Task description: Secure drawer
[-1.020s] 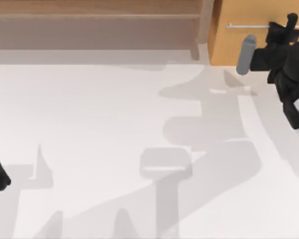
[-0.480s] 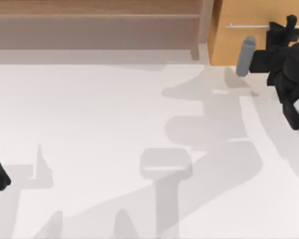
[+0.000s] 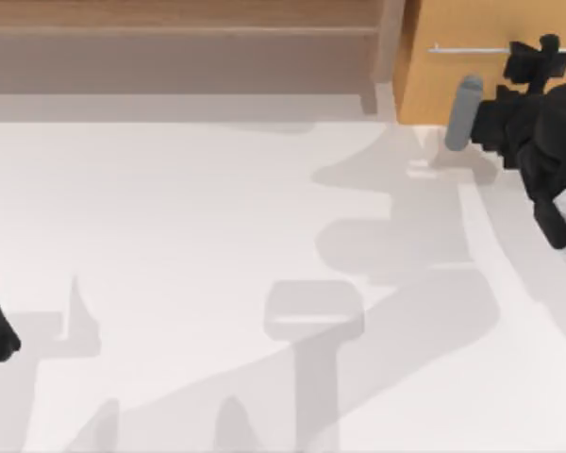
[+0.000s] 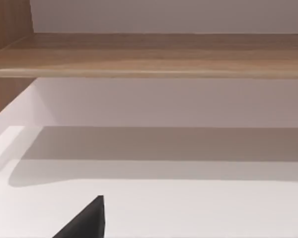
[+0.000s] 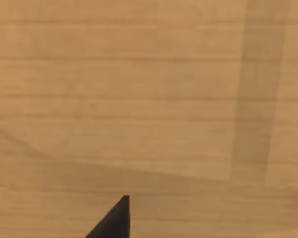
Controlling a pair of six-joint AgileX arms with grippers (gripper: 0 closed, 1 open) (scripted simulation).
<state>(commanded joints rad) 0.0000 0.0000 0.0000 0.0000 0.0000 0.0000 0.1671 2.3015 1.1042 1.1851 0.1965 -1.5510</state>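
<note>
Right hand at the drawer front

The drawer [image 3: 472, 57] sits at the table's far right corner; right hand [image 3: 538, 58] touches its left-to-right handle [image 3: 467, 49], finger state untellable. Left arm parked near left edge.

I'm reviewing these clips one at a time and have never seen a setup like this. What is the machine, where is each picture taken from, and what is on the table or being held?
This is a computer-rendered scene of two black robot arms at a white table. The top view looks down from above. The other two come from small cameras on each arm's wrist.

At the back of the table stands a brown wooden shelf unit; the left wrist view looks toward it. Beside it, at the top view's right, is the drawer, with an orange-tan wooden front and a thin silver handle.

The right gripper is up against the drawer front near the handle, and its wrist view shows the wood close up. The left arm is parked at the table's left edge. Neither arm appears to be carrying anything.
</note>
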